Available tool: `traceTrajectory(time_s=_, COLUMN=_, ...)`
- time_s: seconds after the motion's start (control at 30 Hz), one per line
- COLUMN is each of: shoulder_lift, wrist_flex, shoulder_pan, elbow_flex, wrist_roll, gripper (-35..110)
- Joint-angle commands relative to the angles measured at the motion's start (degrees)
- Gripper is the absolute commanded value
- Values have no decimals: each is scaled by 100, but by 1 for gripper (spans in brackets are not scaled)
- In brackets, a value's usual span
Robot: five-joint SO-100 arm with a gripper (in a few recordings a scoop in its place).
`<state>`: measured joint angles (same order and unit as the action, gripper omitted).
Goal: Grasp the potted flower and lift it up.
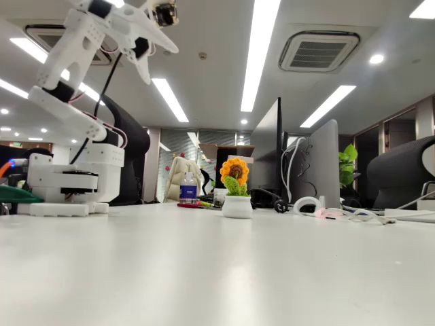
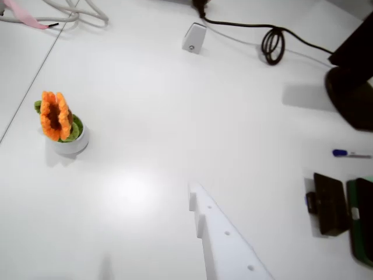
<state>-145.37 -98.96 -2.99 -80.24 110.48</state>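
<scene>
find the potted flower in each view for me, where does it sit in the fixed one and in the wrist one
Fixed view: the potted flower stands upright on the white table, just right of centre, in front of the monitors.
Wrist view: the potted flower sits at the left edge, about mid-height, seen from above.
Shared landmark: its round white pot, on the same bare white tabletop.

In the wrist view only one of the white fingers (image 2: 224,239) shows, cut off by the bottom edge, while a black monitor stand (image 2: 352,87) and a dark green object (image 2: 362,224) run off the right edge.
</scene>
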Motion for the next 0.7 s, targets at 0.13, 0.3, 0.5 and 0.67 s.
traceTrajectory(time_s=0.13, shoulder_lift=729, wrist_flex=-176, shoulder_pan=-413, elbow_flex=62, wrist_roll=-167, gripper=86)
traceTrajectory(time_s=0.3, shoulder_lift=1213, wrist_flex=70, shoulder_pan=-536, elbow_flex=62, wrist_roll=-141, gripper=86)
traceTrajectory(time_s=0.5, shoulder_lift=1793, wrist_flex=448, shoulder_pan=-729, elbow_flex=62, wrist_roll=-132, gripper=86)
traceTrajectory(time_s=0.67, shoulder_lift=2268, wrist_flex=835, shoulder_pan=-914, elbow_flex=62, wrist_roll=-105, gripper=86)
